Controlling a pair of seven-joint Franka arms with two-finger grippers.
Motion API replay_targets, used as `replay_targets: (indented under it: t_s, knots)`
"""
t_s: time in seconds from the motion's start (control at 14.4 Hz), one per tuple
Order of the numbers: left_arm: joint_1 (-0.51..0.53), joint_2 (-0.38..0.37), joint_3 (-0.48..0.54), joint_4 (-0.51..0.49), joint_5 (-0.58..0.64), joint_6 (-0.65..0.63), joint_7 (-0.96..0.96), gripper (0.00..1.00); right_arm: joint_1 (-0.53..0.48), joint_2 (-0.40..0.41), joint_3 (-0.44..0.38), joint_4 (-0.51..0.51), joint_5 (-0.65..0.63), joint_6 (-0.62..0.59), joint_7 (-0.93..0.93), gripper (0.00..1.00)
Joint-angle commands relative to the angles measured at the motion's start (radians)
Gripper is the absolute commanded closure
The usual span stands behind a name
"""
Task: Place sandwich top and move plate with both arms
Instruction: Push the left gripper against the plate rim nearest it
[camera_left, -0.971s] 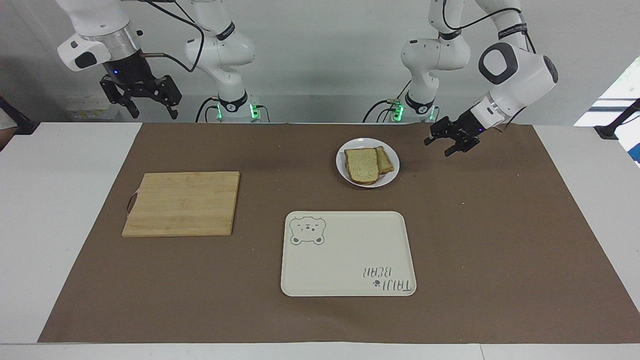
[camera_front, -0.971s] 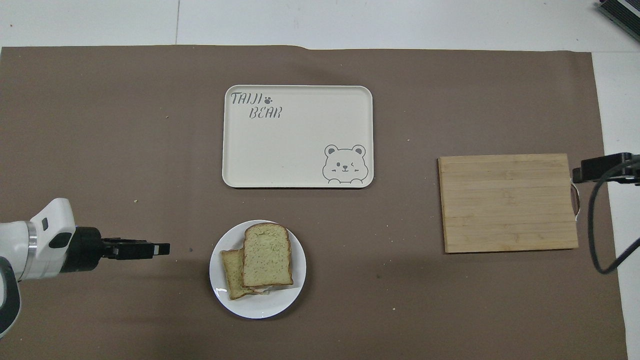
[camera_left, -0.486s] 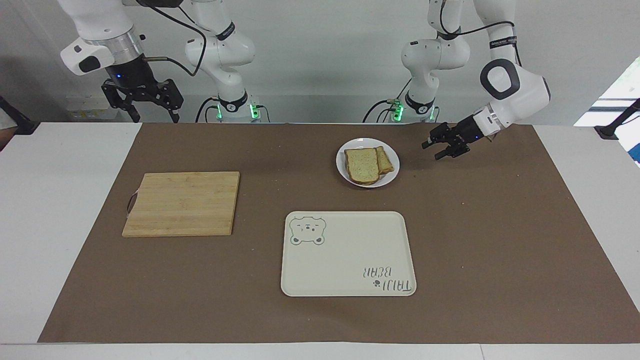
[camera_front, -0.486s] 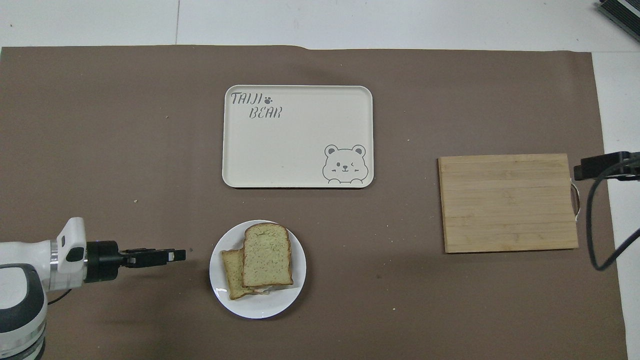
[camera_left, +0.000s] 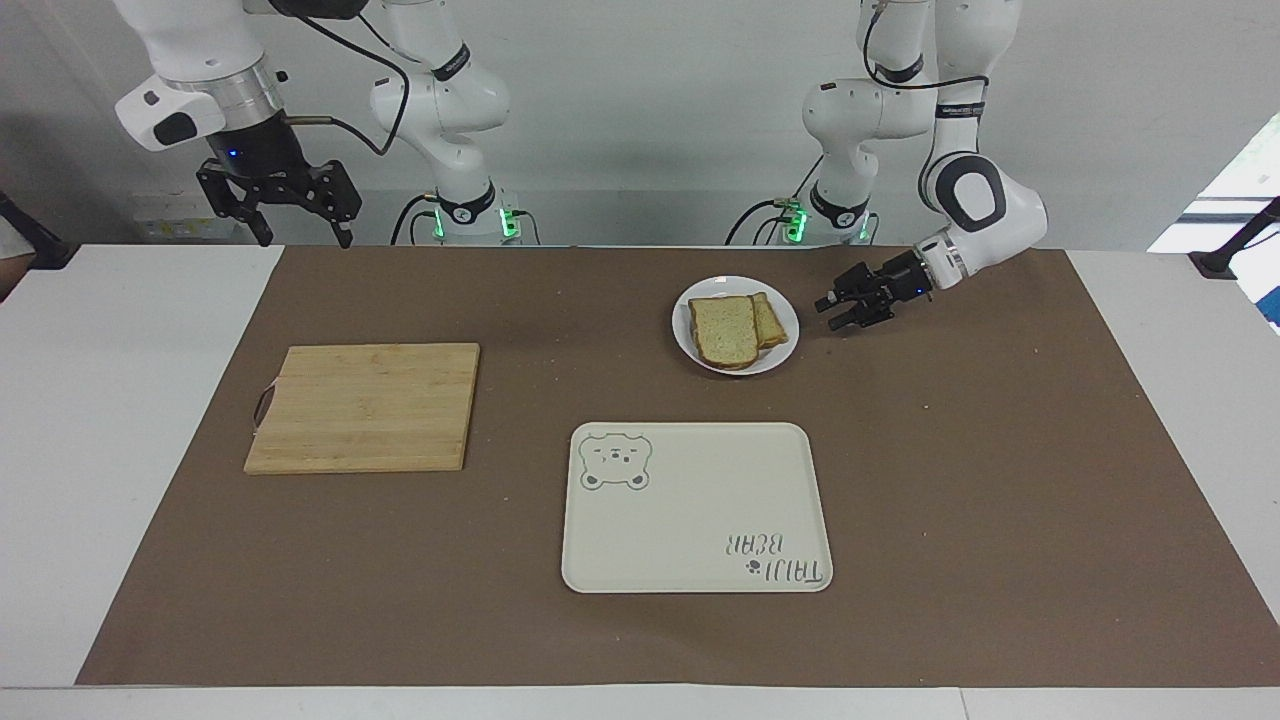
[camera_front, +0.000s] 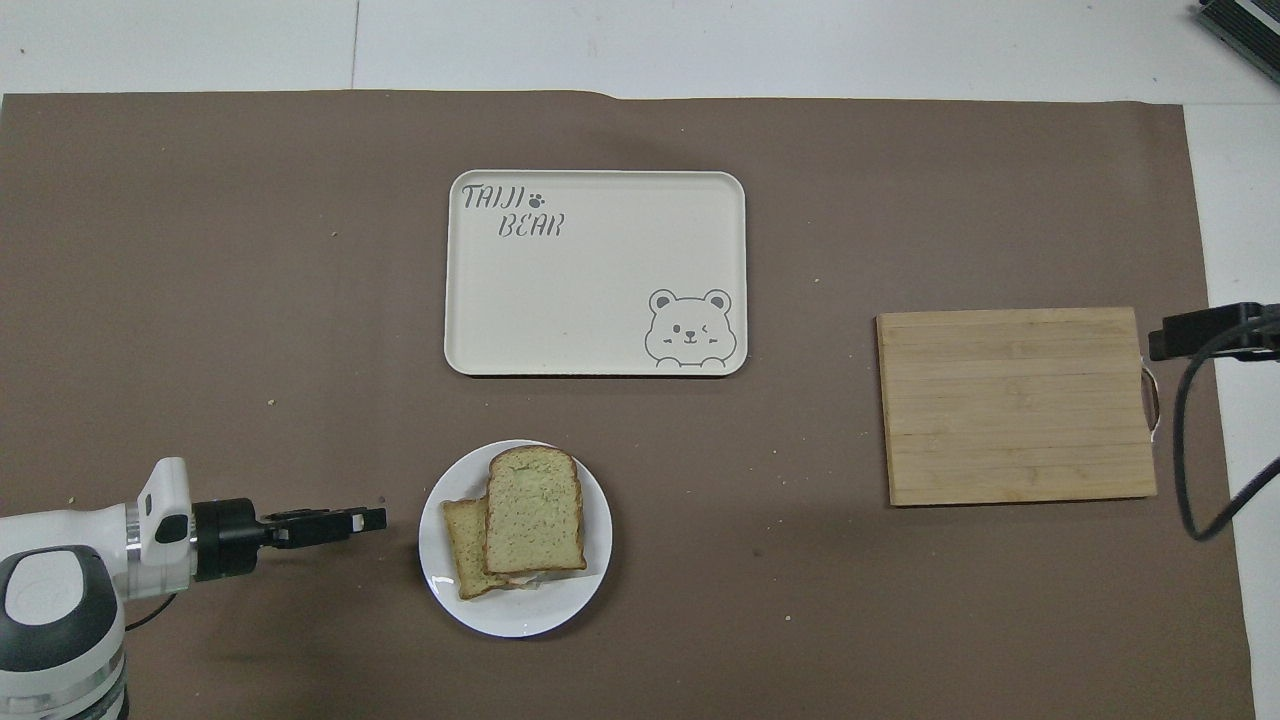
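Note:
The sandwich top (camera_left: 724, 330) (camera_front: 533, 510), a pale speckled slice with brown crust, lies on the small white plate (camera_left: 777, 357) (camera_front: 520, 618), partly over a second slice (camera_left: 771, 322) (camera_front: 461, 547). My left gripper (camera_left: 833, 312) (camera_front: 372, 520) is open and empty, low over the brown mat, a short gap from the plate's rim on the left arm's side, pointing at it. My right gripper (camera_left: 303, 238) is open and empty, raised high near the cutting board at the right arm's end.
A cream tray with a bear print (camera_left: 695, 510) (camera_front: 595, 290) lies farther from the robots than the plate. A wooden cutting board (camera_left: 365, 405) (camera_front: 1015, 405) lies toward the right arm's end. A brown mat (camera_left: 1000, 480) covers the table.
My left gripper has lowered and moved toward the plate, closing most of the gap. My right gripper has shifted slightly and stays raised. Plate and bread have not moved.

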Motion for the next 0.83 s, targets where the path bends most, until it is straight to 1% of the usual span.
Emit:
replay_targets:
  t_s: [0.0, 0.28, 0.42, 0.49, 0.55, 0.62, 0.69, 0.76]
  knots:
    - [-0.054, 0.016, 0.0, -0.028, -0.038, 0.069, 0.066, 0.43, -0.007, -0.016, 0.006, -0.023, -0.013, 0.011, -0.025, 0.0]
    - [-0.055, 0.007, 0.0, -0.051, -0.041, 0.071, 0.068, 0.42, -0.004, -0.016, 0.006, -0.023, -0.012, 0.009, -0.025, 0.0]
    - [-0.054, 0.029, 0.0, -0.054, -0.045, 0.065, 0.07, 0.42, -0.004, -0.017, 0.006, -0.023, -0.012, 0.008, -0.025, 0.0]
    - [-0.055, 0.045, -0.001, -0.054, -0.067, 0.06, 0.07, 0.43, -0.004, -0.017, 0.006, -0.023, -0.012, 0.008, -0.025, 0.0]
    - [-0.058, 0.062, -0.001, -0.056, -0.114, 0.052, 0.071, 0.43, -0.004, -0.017, 0.006, -0.023, -0.012, 0.008, -0.025, 0.0]
    - [-0.081, 0.067, -0.001, -0.056, -0.143, 0.052, 0.077, 0.43, -0.004, -0.017, 0.006, -0.025, -0.012, 0.008, -0.025, 0.0]
    - [-0.098, 0.069, -0.001, -0.056, -0.168, 0.054, 0.077, 0.44, -0.004, -0.017, 0.006, -0.023, -0.012, 0.008, -0.025, 0.0]
    - [-0.1, 0.07, -0.001, -0.056, -0.186, 0.054, 0.076, 0.55, -0.004, -0.017, 0.006, -0.025, -0.012, 0.008, -0.025, 0.0]
